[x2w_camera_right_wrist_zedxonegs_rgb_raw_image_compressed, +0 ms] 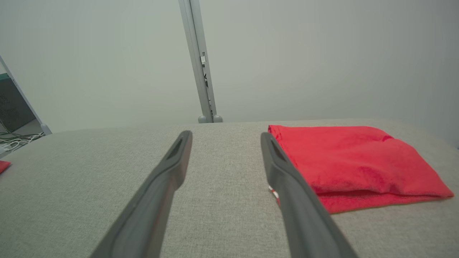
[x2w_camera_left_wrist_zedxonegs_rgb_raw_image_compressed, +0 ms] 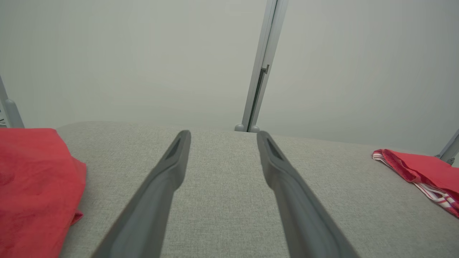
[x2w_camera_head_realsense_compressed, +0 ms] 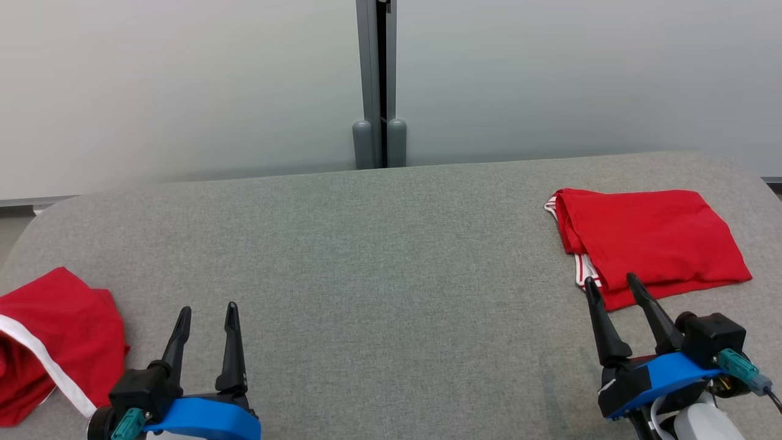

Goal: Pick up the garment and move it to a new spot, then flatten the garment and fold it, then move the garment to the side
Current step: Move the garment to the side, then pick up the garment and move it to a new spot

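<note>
A folded red garment (x2w_camera_head_realsense_compressed: 654, 241) with a red-and-white striped edge lies flat at the table's right side; it also shows as a neat red rectangle (x2w_camera_right_wrist_zedxonegs_rgb_raw_image_compressed: 355, 161) and as a thin red strip (x2w_camera_left_wrist_zedxonegs_rgb_raw_image_compressed: 423, 170). A second red garment (x2w_camera_head_realsense_compressed: 49, 342) with a white stripe (x2w_camera_left_wrist_zedxonegs_rgb_raw_image_compressed: 32, 186) lies crumpled at the left front edge, seen again beside my left fingers. My left gripper (x2w_camera_head_realsense_compressed: 208, 321) is open and empty, just right of the crumpled garment. My right gripper (x2w_camera_head_realsense_compressed: 611, 287) is open and empty, its tips at the folded garment's near left corner, not gripping it.
The grey fabric table (x2w_camera_head_realsense_compressed: 379, 256) has rounded corners and a far edge close to a pale wall. A grey post (x2w_camera_head_realsense_compressed: 379, 79) rises behind the table's middle. Cables and a dark unit (x2w_camera_right_wrist_zedxonegs_rgb_raw_image_compressed: 10, 118) sit off the left end.
</note>
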Tool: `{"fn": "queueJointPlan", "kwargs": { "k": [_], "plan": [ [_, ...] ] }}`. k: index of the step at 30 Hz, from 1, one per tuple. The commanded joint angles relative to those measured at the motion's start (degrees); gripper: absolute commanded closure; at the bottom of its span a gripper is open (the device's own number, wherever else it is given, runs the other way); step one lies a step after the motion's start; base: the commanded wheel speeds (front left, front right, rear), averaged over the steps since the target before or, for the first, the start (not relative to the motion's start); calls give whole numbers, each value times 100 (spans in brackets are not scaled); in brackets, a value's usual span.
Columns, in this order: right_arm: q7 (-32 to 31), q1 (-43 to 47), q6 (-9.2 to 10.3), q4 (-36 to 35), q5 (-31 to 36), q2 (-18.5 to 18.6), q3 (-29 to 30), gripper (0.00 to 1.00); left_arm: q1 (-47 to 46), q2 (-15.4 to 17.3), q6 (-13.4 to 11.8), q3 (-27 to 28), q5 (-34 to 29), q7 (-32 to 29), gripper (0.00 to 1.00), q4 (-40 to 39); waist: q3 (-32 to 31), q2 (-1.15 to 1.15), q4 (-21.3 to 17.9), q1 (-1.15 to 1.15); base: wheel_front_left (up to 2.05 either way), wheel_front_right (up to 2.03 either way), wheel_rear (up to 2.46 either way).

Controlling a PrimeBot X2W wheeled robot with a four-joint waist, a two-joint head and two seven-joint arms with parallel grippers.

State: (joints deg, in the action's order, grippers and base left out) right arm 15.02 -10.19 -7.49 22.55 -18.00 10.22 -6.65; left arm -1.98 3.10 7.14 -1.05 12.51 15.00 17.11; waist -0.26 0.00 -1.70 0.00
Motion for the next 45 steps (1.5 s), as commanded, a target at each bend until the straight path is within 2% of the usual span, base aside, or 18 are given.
{"fn": "queueJointPlan", "kwargs": {
  "k": [1, 27, 36, 45],
  "plan": [
    [18, 53, -1, -39, 52, -29, 21, 0, 2, -6, 44, -5, -43, 25, 0, 5, 3, 0, -16, 0, 0, 0, 0],
    [18, -12, -1, 49, 12, -3, -22, 0, -119, -13, 39, 38, -75, 25, 0, 124, 2, 0, 32, 0, 0, 0, 0],
    [18, 44, -1, 57, -20, -74, -80, 0, -111, -12, 38, 120, -79, 25, 0, 114, -26, 0, 383, 0, 0, 0, 0],
    [19, 72, -1, 95, -66, -123, -156, 0, -58, 7, 36, 178, -109, 25, 0, 152, -78, 0, 1155, 0, 0, 0, 0]
  ]
}}
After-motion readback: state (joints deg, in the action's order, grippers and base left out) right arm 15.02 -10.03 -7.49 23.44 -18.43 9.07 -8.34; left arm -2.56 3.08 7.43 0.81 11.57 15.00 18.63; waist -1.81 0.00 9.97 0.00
